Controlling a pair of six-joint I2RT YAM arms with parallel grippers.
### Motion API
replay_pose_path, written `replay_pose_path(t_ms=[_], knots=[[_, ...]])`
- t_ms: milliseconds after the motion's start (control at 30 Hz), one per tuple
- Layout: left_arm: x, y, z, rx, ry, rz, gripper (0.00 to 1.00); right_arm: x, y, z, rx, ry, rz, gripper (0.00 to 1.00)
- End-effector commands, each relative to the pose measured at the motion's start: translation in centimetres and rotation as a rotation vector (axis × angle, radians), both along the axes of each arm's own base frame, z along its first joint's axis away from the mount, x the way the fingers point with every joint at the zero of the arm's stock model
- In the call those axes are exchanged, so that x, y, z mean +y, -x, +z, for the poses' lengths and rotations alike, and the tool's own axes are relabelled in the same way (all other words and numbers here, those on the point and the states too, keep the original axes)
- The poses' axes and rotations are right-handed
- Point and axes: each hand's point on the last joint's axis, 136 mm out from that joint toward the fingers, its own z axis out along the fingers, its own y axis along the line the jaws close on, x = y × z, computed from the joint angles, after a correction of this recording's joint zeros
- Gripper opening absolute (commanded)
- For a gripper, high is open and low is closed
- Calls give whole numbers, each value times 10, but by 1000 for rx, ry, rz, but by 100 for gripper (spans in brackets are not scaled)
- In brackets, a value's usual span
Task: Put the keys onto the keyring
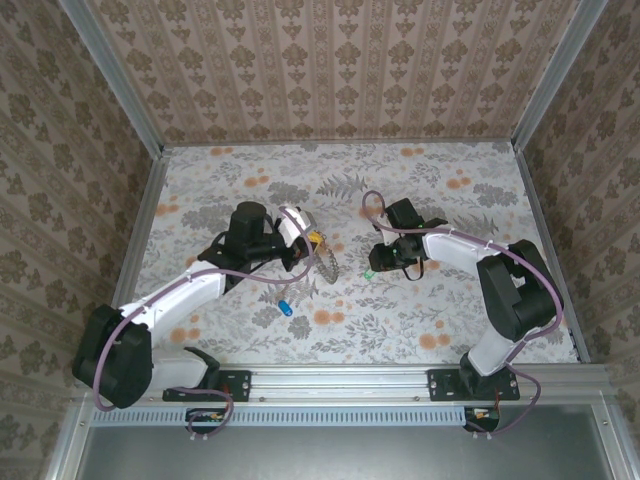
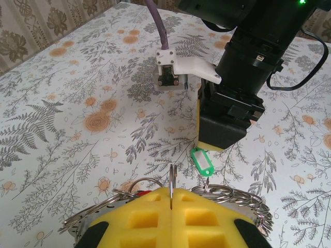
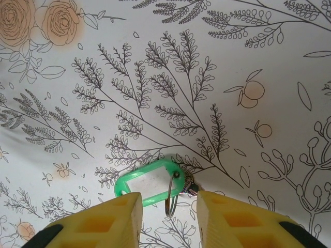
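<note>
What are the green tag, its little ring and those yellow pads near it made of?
Green tag: probably plastic, bright, smooth, glossy, with a pale window. Little ring: metal, thin, silvery, shiny. Yellow pads: perhaps foam or soft rubber, matte with square hollows; hard to tell.

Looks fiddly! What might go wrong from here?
1. The green tag lies flat between the open right gripper's fingers. Closing could catch only its edge or push it aside.
2. The left gripper pinches the thin keyring by its edge, so a nudge might twist it or pull it loose.
3. Both grippers sit close together and may bump.
</note>
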Motion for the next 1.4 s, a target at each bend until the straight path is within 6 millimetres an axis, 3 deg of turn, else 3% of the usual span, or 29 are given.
replay_pose_path(t_ms=[0, 633, 1367], knots=[[-8, 1, 15, -37, 34, -37, 0, 4, 4, 0, 29, 5, 28, 34], [-9, 2, 16, -36, 32, -42, 0, -4, 3, -11, 18, 95, 34, 16], [-11, 3, 17, -36, 30, -47, 0, -1, -3, -17, 3, 82, 20, 18]])
